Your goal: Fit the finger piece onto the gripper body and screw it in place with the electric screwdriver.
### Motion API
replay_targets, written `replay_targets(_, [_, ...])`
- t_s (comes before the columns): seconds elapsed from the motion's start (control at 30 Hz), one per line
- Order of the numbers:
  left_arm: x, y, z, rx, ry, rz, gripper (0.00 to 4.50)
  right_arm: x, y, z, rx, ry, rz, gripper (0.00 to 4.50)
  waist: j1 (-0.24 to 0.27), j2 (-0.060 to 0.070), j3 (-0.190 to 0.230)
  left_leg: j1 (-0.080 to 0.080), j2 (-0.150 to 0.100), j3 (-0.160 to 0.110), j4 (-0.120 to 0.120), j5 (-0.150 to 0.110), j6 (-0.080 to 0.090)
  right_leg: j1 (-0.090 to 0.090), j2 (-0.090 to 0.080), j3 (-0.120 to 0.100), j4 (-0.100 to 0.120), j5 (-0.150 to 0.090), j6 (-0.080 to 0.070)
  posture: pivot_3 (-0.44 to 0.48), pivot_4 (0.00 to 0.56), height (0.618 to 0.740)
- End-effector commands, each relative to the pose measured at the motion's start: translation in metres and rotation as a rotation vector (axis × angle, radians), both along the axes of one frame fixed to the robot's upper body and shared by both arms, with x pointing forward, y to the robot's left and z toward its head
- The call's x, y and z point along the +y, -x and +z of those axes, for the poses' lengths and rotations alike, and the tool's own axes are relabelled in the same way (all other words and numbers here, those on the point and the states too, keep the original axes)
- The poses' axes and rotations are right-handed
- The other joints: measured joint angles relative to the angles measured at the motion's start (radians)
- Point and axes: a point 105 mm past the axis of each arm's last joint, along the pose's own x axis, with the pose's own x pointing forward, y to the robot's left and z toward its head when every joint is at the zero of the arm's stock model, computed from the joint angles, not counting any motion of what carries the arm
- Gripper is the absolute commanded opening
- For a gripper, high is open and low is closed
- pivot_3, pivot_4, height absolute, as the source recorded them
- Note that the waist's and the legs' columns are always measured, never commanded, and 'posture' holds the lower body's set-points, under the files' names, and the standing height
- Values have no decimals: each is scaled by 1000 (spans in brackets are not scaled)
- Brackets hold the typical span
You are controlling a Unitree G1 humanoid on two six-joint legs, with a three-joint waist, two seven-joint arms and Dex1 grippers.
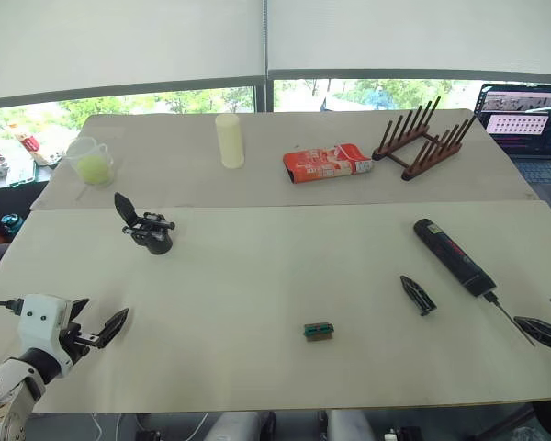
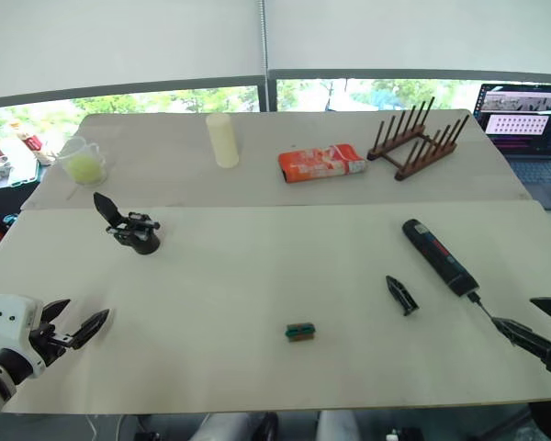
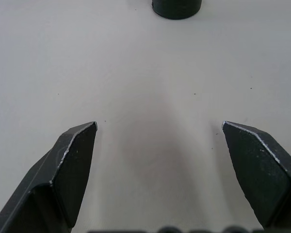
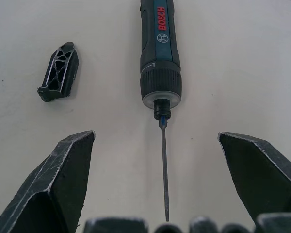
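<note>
**Me:** Nearest, from my right wrist: my right gripper (image 4: 162,187), fingers spread wide and empty, straddling the thin metal bit of the long black electric screwdriver with the red label (image 1: 453,256). It lies flat on the white table (image 1: 257,303), bit pointing at me.

**Observer:** The other parts?

**Me:** The small loose black plastic wedge, the finger piece (image 1: 417,294), lies just beside the screwdriver, toward centre, touching nothing. The chunky black gripper body with its one upright finger (image 1: 145,228) stands well apart on the left side. My left gripper (image 1: 99,331) is also spread and empty, near the front edge, the body's base ahead of it.

**Observer:** Risks?

**Me:** Closing on the bit rather than the barrel: it is thin and round, and would likely roll or pivot. Reaching for the wedge could also nudge the screwdriver, they lie so close. A small green block (image 1: 319,331) sits mid-table; not mine to take.
</note>
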Motion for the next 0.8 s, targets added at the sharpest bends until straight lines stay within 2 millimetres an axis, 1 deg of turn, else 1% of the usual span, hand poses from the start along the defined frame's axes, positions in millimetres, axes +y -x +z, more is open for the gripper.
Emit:
replay_targets(0.03, [-7, -12, 15, -72, -56, -8, 4376, 6, -8, 14, -73, 53, 38, 4500, 0, 0, 0, 0, 0, 0, 0, 0, 0, 0, 0, 0, 0, 0, 0, 0, 150, 740])
replay_targets(0.1, [-21, -29, 21, -120, -54, -26, 4376, 29, -21, 31, -133, 85, 136, 4500, 2, 0, 0, 0, 0, 0, 0, 0, 0, 0, 0, 0, 0, 0, 0, 0, 150, 740])
replay_targets(0.13, [-24, -35, 23, -136, -49, -28, 4376, 39, -25, 37, -152, 87, 176, 4500, 3, 0, 0, 0, -1, 0, 1, 0, 0, 1, -1, 0, 0, 0, 0, 0, 150, 740])
replay_targets(0.23, [-26, -53, 27, -173, -27, -6, 4376, 79, -34, 54, -190, 15, 321, 4500, -1, 0, 0, 0, -1, 0, 1, 0, -1, 0, -2, -1, 1, 0, 0, 0, 150, 740])
replay_targets(0.27, [-28, -58, 27, -176, -25, -10, 4376, 95, -35, 57, -192, -10, 384, 4500, -1, 0, 0, 0, -1, 0, 1, 0, -1, 0, -1, -1, 1, 0, 0, 0, 150, 740])
replay_targets(0.3, [-30, -62, 26, -177, -25, -14, 4376, 105, -35, 59, -190, -24, 422, 4500, -1, 0, 0, 0, -1, -1, 1, 0, -1, -1, -1, -2, 1, 0, 0, 0, 150, 740])
replay_targets(0.4, [-40, -74, 20, -173, 6, -48, 4376, 142, -35, 66, -200, -62, 570, 4500, -3, 0, 0, -1, 1, -1, 1, 0, 0, -1, 0, -3, 1, 0, 0, 0, 150, 740])
replay_targets(0.47, [-41, -85, 16, -171, 8, -38, 4376, 167, -33, 75, -220, -104, 665, 4500, -3, 0, 0, -1, 0, 0, 2, 0, 0, -2, 0, -4, 0, 0, 0, 0, 150, 740])
replay_targets(0.53, [-43, -97, 17, -196, 34, -21, 4376, 190, -32, 83, -249, -133, 745, 4500, -3, -1, 0, -2, -1, -1, 3, 0, 0, -2, -2, -4, 0, 0, 0, 0, 150, 740])
replay_targets(0.6, [-46, -105, 19, -214, 41, -20, 4376, 202, -30, 87, -255, -147, 789, 4500, 1, -2, 0, -3, -1, -1, 5, 0, -1, -1, -2, -5, 1, 0, 0, 0, 150, 740])
replay_targets(0.7, [-51, -118, 22, -229, 11, -46, 4376, 212, -31, 88, -265, -133, 820, 4500, 4, -4, 0, -3, -1, -2, 5, 0, 0, -1, -3, -6, 1, 1, 0, 0, 150, 740])
replay_targets(0.73, [-50, -122, 23, -234, -1, -40, 4376, 213, -33, 88, -278, -122, 816, 4500, 4, -4, 0, -3, -2, -2, 5, 0, 0, -2, -3, -6, 1, 1, 0, 0, 150, 740])
replay_targets(0.8, [-40, -130, 23, -227, -4, 20, 4376, 213, -39, 89, -305, -111, 794, 4500, 2, -4, 0, -4, -3, -2, 6, 0, 0, -2, -4, -6, 1, 1, 0, 0, 150, 740])
